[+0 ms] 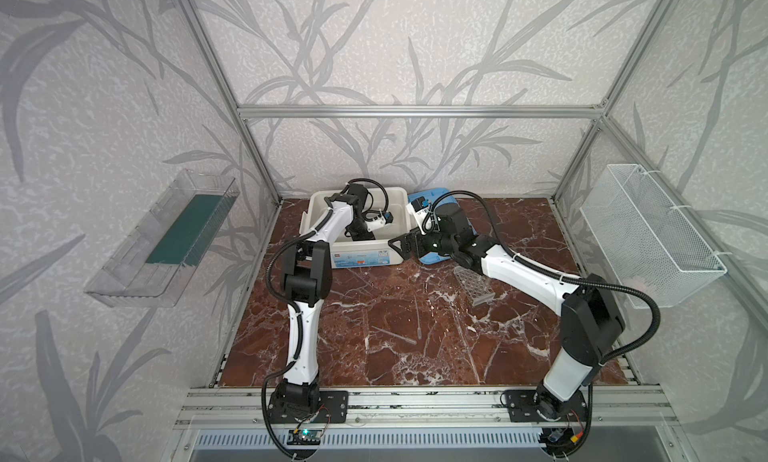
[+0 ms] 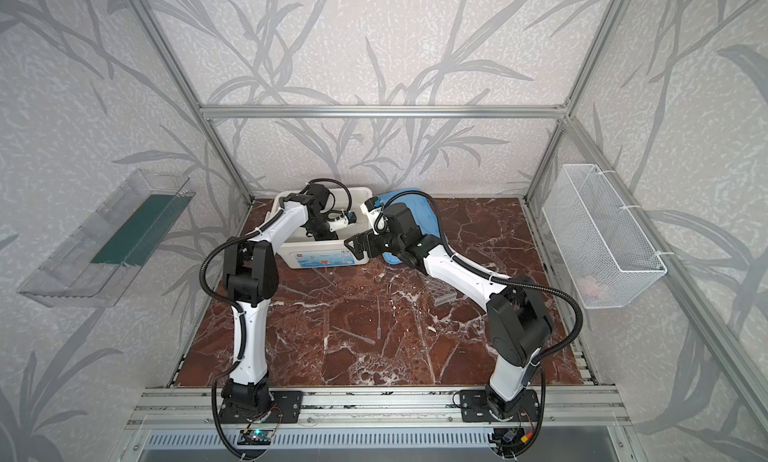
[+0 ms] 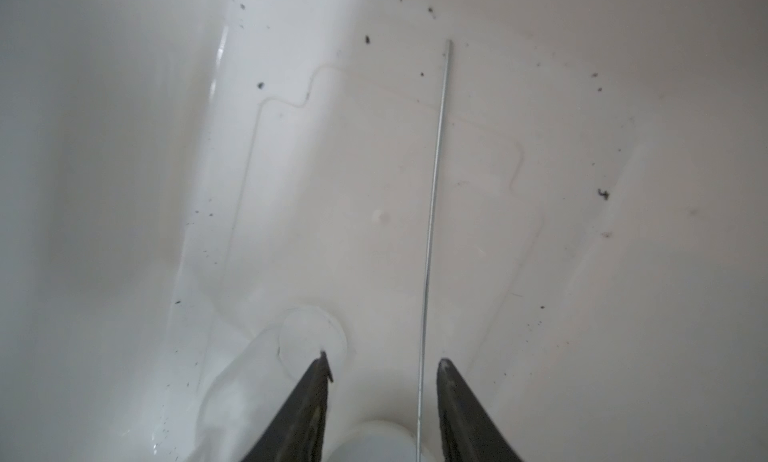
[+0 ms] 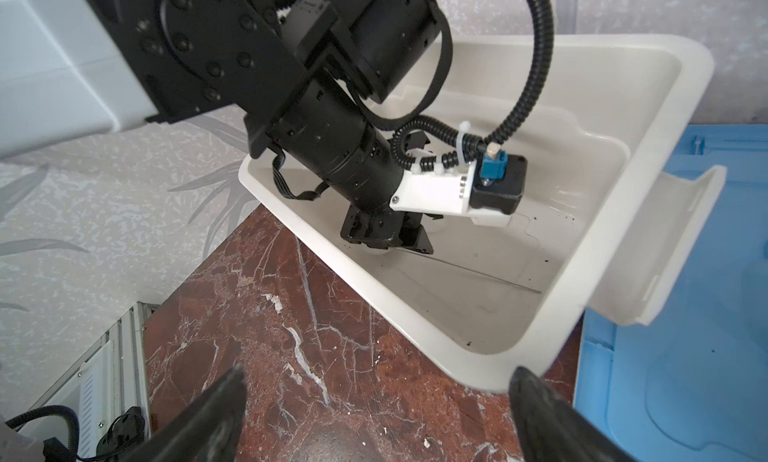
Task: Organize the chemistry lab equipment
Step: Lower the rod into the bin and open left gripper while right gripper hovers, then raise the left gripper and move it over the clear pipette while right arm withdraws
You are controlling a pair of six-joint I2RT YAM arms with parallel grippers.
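Silvery rod (image 3: 434, 198) between half-open left claw (image 3: 384, 359).

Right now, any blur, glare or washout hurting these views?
Left wrist view: the white tub washes out, so the clear jar by the left claw barely reads; the thin rod is crisp. Right wrist view: the right claw is out of focus, the tub sharp. Both top views: the clear dropper is faint on the marble.

**Robot test cell**

An aluminium frame (image 1: 419, 111) encloses leaf-print walls (image 1: 374, 44) and a marble-look tabletop (image 1: 395, 356). The left arm (image 1: 305, 327) and right arm (image 1: 523, 271) are bolted to a rail (image 1: 415, 397) at 6 o'clock. A wire basket (image 1: 648, 231) hangs at 3, a clear bin (image 1: 166, 239) at 9, and a rack (image 1: 473, 283) lies on the tabletop.
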